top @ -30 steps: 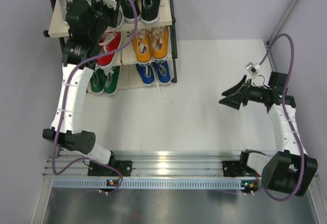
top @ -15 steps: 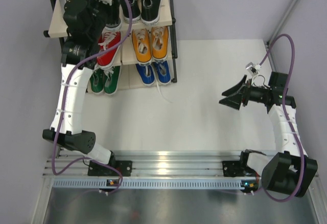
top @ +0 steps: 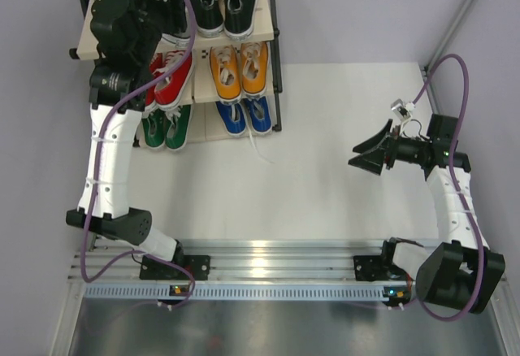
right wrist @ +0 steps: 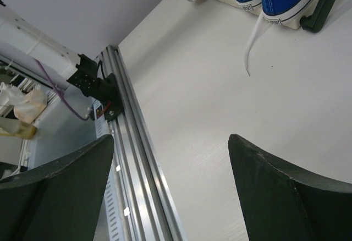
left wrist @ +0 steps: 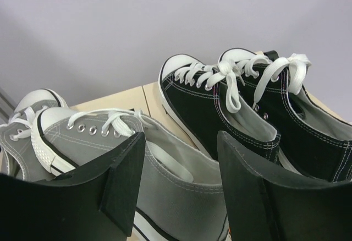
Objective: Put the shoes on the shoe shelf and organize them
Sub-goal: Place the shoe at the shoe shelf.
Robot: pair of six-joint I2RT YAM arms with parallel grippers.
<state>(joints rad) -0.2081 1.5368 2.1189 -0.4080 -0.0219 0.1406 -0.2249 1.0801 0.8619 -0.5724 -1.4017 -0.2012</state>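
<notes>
Currently | left gripper (left wrist: 181, 147) spread, grey shoe (left wrist: 93, 136) just beyond on shelf (left wrist: 118, 99) | right gripper (right wrist: 171, 142) spread, empty, over table (right wrist: 209, 87)

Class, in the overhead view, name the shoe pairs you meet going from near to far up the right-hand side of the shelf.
blue pair → orange pair → black pair

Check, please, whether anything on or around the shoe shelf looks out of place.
Yes, for one thing: a white lace from a blue canvas sneaker on the bottom tier trails off the black-framed wooden shoe shelf onto the white table, instead of staying tucked in.
</notes>
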